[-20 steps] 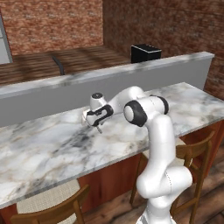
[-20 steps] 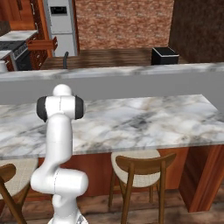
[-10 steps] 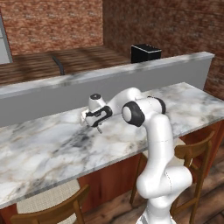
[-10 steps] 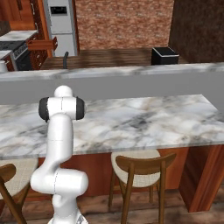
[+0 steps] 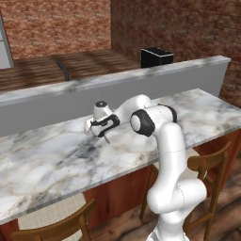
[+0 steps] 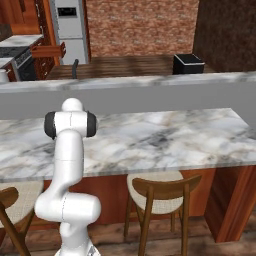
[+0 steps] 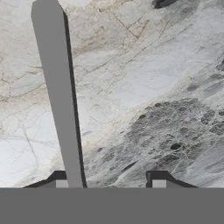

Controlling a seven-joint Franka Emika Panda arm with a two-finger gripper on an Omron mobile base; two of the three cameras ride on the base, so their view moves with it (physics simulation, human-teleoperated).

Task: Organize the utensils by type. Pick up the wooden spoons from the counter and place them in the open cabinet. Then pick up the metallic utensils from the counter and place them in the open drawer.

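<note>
A flat silver-grey handle of one of the metallic utensils (image 7: 57, 87) lies on the white marble counter (image 7: 153, 87) and runs from the top left down to my left fingertip (image 7: 59, 178). My gripper (image 7: 107, 179) hangs low over it, jaws apart; the handle sits against the left finger while the right finger (image 7: 157, 178) stands clear of it. In the left base view the gripper (image 5: 100, 133) points down at the counter (image 5: 47, 160) close to the grey ledge, and a thin grey end (image 5: 107, 139) pokes out beneath it. The wooden spoons are out of view.
A grey raised ledge (image 5: 47, 101) (image 6: 150, 95) backs the counter (image 6: 165, 140). A black box (image 5: 156, 56) (image 6: 188, 63) stands behind it. Wooden stools (image 5: 207, 164) (image 6: 160, 192) sit under the front edge, and a fridge (image 6: 70, 25) stands far back.
The arm has moved a little to the left over the counter in the left base view. The base views show no other movement.
</note>
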